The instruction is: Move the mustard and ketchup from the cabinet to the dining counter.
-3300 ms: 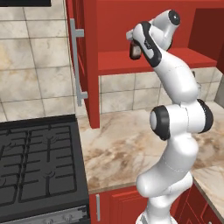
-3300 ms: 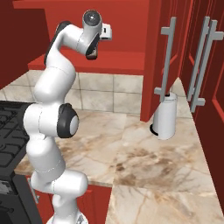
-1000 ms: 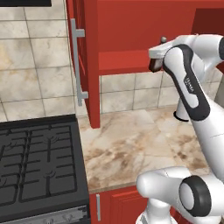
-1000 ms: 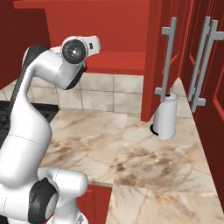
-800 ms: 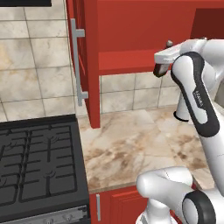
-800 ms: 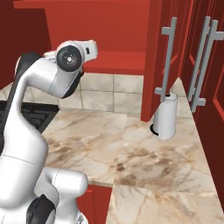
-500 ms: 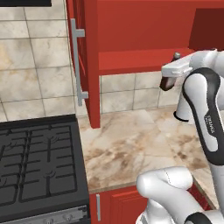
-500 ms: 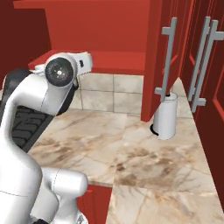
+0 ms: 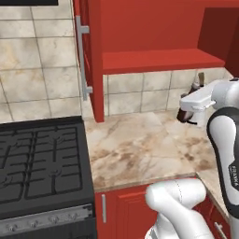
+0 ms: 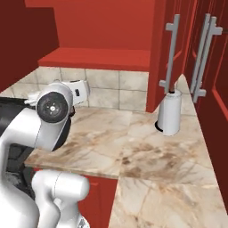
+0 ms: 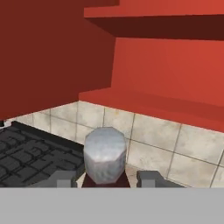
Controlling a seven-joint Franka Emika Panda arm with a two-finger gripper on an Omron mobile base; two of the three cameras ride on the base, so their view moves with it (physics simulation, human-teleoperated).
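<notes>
- Swinging down and away from the cabinet (image 9: 154, 60) shelf, my pincer (image 9: 186, 114) now hangs above the counter (image 9: 140, 149), fingers (image 11: 151, 178) clamped on the ketchup (image 11: 105, 159).
- I judge this the carry step for the first bottle.
- Next I must drive to the dining counter; the mustard I cannot spot.

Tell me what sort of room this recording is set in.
A rendered home kitchen, most likely: a black stove set beside a marbled worktop, tiled backsplash, and a red wall cabinet above.
</notes>
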